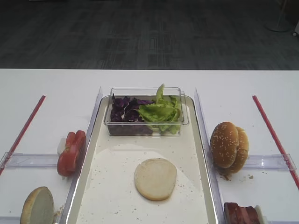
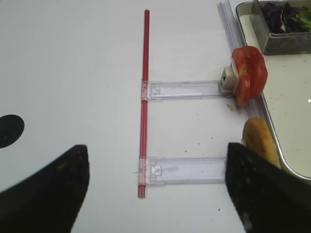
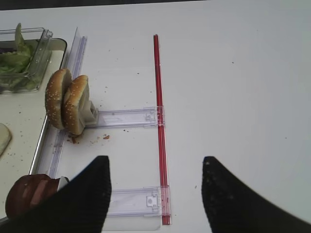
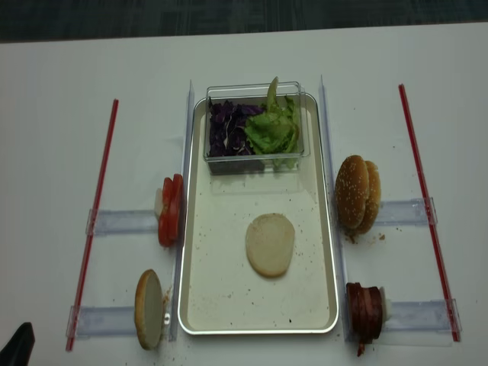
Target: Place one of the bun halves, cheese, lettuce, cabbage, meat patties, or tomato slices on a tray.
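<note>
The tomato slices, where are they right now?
In the overhead view the tomato slices stand on edge just outside the tray's left rim, ahead of the bun half.

Silvery metal tray (image 4: 329, 252), glossy tomato slices (image 4: 169, 210)

Bright even overhead light, soft shadows, slight blur

This looks like a lab or office test bench rather than a kitchen. A bare white surface (image 1: 140, 79) stands on grey carpet tiles (image 1: 140, 37). Red strips (image 4: 95, 221) and clear plastic holders (image 4: 122, 222) are fixed to it in mirrored rows on either side of a tray (image 4: 197, 305), and food stands in fixed slots.
</note>
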